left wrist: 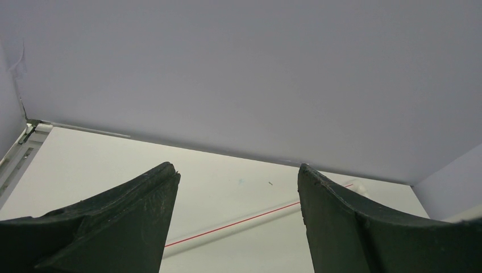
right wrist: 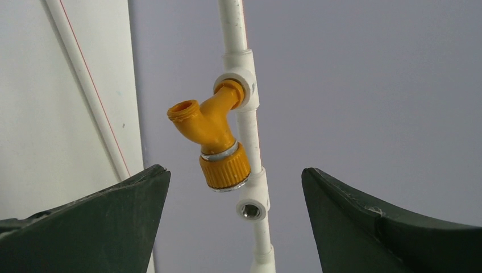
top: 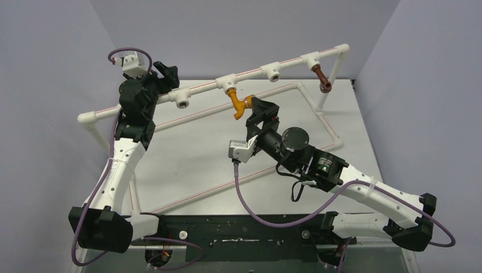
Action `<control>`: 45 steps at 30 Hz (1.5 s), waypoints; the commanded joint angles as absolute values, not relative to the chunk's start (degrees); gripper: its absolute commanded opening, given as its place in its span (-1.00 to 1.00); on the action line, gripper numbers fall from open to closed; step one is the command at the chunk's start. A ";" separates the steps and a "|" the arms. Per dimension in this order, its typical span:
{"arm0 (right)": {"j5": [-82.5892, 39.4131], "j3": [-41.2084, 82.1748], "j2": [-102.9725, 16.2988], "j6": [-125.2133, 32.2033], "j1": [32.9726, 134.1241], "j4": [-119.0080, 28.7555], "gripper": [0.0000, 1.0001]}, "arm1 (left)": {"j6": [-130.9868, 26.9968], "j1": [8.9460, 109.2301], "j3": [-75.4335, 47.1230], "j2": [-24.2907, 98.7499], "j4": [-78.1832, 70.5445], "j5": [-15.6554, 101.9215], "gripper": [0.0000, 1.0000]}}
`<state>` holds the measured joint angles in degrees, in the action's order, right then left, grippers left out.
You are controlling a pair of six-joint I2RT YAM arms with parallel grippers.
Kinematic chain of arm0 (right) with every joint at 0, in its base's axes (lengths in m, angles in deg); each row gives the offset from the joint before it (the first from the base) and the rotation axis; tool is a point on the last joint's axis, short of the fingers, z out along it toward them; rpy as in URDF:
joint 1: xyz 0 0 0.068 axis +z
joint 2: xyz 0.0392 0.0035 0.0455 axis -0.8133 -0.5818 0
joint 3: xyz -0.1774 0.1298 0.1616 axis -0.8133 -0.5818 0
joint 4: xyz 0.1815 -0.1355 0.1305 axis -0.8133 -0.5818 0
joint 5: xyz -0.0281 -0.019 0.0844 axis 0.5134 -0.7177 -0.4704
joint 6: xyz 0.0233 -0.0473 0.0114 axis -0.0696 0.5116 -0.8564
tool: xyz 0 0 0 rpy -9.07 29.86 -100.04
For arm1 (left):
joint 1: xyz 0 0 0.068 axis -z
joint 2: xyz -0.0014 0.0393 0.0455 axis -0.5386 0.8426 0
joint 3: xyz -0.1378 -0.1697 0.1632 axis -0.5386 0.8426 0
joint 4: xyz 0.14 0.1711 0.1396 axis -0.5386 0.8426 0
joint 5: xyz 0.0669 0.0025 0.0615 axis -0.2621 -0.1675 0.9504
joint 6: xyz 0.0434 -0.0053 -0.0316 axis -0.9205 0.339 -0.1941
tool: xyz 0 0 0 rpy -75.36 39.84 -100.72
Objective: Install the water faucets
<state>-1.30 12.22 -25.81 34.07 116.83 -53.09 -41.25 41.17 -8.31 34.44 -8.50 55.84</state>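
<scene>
Right hand [top: 260,106] wide open, empty, beside seated orange faucet [right wrist: 210,128]; should move in and close on the faucet again.

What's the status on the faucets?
Both open, empty: left hand, right hand. Seated on the pipe: orange faucet, brown faucet. Two sockets bare. Nothing in the way.

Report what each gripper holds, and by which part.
Nothing. The left gripper and right gripper stand open; the orange faucet sits in its tee socket, untouched.
</scene>
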 commanded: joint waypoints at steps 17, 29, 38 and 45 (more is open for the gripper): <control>6.58 8.31 -37.55 50.77 115.34 -25.70 0.50 | -44.33 45.49 0.29 44.29 20.87 46.31 0.49; 10.06 7.80 -39.88 40.27 115.88 -19.22 -1.00 | -44.50 45.47 0.12 43.92 20.88 46.37 0.49; 13.79 8.64 -41.98 22.47 119.09 -9.33 -1.00 | -44.15 45.56 0.60 44.14 20.52 45.86 0.49; 17.24 11.71 -42.32 1.88 119.64 -8.08 -1.00 | -44.15 45.94 0.45 44.00 20.61 46.01 0.49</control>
<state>16.29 7.26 -42.72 19.55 118.32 -16.81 -41.25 41.25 -8.53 34.64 -8.50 55.93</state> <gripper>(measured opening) 0.286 0.743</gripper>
